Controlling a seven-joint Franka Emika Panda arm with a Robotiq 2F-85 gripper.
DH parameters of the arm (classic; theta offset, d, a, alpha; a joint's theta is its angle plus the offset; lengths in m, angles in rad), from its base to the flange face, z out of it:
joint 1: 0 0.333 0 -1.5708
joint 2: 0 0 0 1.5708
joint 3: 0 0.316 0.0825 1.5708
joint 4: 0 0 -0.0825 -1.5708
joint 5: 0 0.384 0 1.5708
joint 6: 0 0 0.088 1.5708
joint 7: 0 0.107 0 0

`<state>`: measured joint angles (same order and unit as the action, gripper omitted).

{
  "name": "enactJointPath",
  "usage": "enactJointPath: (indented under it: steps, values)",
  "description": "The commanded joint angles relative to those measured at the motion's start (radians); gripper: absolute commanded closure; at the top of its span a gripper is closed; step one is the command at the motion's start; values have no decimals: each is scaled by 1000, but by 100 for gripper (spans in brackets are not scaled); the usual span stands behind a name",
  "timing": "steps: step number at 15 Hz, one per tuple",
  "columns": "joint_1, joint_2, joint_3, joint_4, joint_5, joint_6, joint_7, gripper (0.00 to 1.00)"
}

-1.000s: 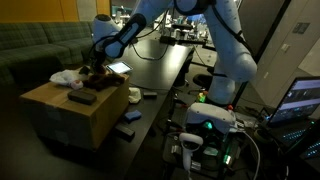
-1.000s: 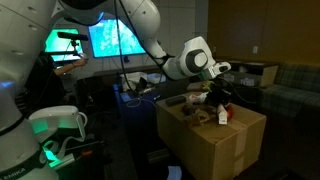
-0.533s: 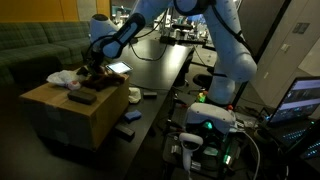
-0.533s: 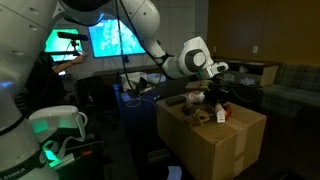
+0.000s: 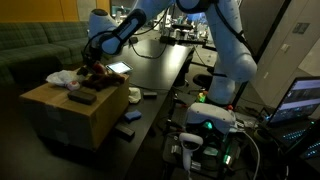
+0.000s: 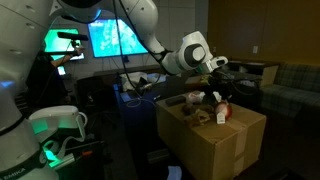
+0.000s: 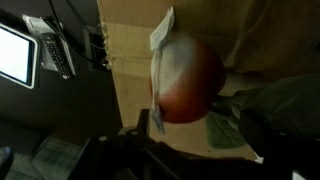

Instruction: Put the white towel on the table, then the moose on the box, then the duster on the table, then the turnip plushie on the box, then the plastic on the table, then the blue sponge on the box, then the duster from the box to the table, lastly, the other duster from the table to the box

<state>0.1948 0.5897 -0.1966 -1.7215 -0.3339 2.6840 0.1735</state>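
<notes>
Jaws point down, opening above turnip plushie (image 7: 187, 82) on the box (image 5: 72, 118)

"How is the light?"

"Dim in both exterior views. Most of it comes from the bright screens (image 6: 110, 38) at the back and a green glow (image 5: 207, 124) at the robot's base. The top of the box (image 5: 75, 108) catches a little, and its sides lie in shadow."

"And the sharpness?"

"Soft and grainy, with black corners. The wrist view is worse: the round red and white shape (image 7: 187, 80) is smeared, perhaps too close to focus, and the monitor (image 7: 18, 52) is blown out white."
</notes>
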Motion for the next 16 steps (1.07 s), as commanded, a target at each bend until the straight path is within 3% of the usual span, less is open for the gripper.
enactJointPath:
  steps: [1, 7, 16]
  values:
    - [19, -71, -1, -27, -29, -3, 18, 0]
    - [68, -131, 24, -43, -50, -2, 35, 0]
    - [144, -103, 108, -23, -38, -23, 65, 0]
